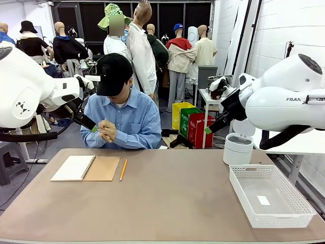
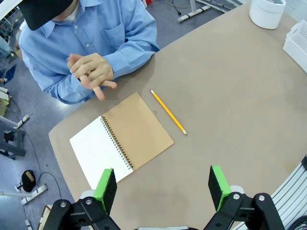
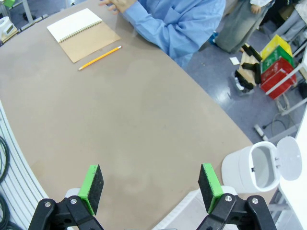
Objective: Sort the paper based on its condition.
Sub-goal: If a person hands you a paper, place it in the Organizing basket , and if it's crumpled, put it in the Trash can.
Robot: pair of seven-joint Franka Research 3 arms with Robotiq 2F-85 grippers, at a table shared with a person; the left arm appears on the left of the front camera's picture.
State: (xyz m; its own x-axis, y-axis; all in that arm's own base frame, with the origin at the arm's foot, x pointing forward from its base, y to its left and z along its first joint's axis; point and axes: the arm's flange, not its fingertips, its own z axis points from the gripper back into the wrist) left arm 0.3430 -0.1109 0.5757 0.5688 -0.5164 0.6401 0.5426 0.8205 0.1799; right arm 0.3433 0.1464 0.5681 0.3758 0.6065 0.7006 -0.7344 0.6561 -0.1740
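- Brown counter [image 1: 167,203] shared with a person seated at its far edge, whose hands [image 1: 107,129] were clasped together above that edge
- Left claw [image 2: 163,184] hung well above the counter with its jaws released and spread wide, nothing between the green pads
- Right claw [image 3: 151,184] was likewise raised over the counter, released and empty
- Toward the far left corner a spiral notebook [image 1: 86,168] lay open, tan cover beside a white page, with a pencil [image 1: 123,170] just beside it
- As for the paper, the likeliest source was that white page, bound at the coil
- White mesh basket [image 1: 240,195] sat at the near right corner; a small white slip [image 1: 263,200] lay on its floor, too small to tell whether sheet or label
- White bin [image 1: 237,149] stood by the far right edge, lid up
- Judgement: sorting looked not yet begun, and every sheet remained to be judged and placed
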